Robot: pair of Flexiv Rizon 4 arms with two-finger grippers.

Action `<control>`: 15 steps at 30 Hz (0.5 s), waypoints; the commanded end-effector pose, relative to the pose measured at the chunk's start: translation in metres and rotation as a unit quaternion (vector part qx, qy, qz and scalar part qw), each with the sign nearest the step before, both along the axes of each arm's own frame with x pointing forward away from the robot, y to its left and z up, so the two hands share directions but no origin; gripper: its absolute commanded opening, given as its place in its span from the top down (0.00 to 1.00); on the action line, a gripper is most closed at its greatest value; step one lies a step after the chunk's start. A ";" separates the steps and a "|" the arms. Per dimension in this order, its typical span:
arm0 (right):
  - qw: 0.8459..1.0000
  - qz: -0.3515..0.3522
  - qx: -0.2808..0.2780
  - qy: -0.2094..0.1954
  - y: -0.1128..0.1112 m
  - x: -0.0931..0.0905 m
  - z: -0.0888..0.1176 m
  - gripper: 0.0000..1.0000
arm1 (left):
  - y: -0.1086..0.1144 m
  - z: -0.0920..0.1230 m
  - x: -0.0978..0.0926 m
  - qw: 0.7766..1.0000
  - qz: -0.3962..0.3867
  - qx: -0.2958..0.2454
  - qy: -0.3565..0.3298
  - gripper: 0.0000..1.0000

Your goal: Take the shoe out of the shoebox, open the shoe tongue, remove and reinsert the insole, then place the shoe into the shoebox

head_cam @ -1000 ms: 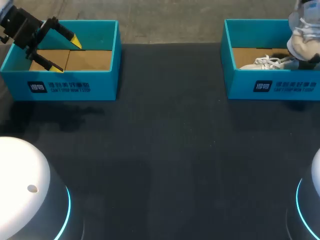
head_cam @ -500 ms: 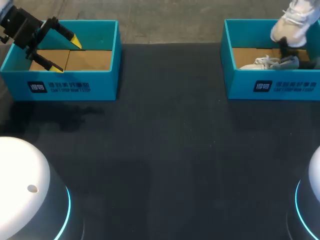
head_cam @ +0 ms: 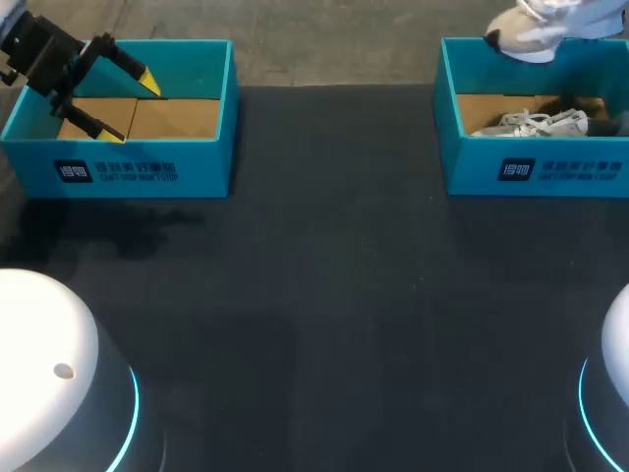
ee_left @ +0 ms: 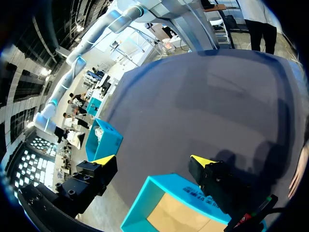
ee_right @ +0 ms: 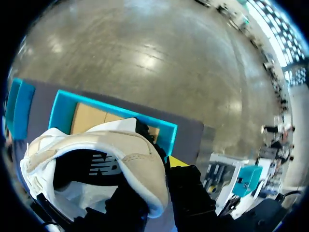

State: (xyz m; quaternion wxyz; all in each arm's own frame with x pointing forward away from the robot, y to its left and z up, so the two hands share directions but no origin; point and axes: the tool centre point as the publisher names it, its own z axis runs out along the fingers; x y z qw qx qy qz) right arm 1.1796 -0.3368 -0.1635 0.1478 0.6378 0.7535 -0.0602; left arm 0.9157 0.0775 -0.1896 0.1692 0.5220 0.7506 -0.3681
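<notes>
1. Right end effector (ee_right: 155,193) pinches the shoe (head_cam: 536,34), high over the right shoebox (head_cam: 462,172) at its far wall.
2. A second shoe (head_cam: 531,123) lies inside that box.
3. Left end effector (head_cam: 131,106) hangs spread wide above the left shoebox (head_cam: 197,167).

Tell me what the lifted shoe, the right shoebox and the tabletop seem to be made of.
The lifted shoe: matte beige suede-like panels over white parts, probably leather or synthetic. The right shoebox: cardboard, teal outside, bare brown floor inside. The tabletop: dark matte covering, perhaps fabric or rubber; no glare.
</notes>
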 end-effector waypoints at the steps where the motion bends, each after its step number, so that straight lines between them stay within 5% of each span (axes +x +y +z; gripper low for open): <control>1: 0.998 -0.059 -0.030 -0.025 0.007 -0.016 0.003 1.00 | 0.000 0.000 0.000 1.000 0.000 0.001 0.000 0.00; 15: 0.988 -0.151 -0.010 -0.019 0.000 -0.038 0.001 1.00 | 0.000 0.000 0.000 1.000 0.000 0.001 0.000 0.00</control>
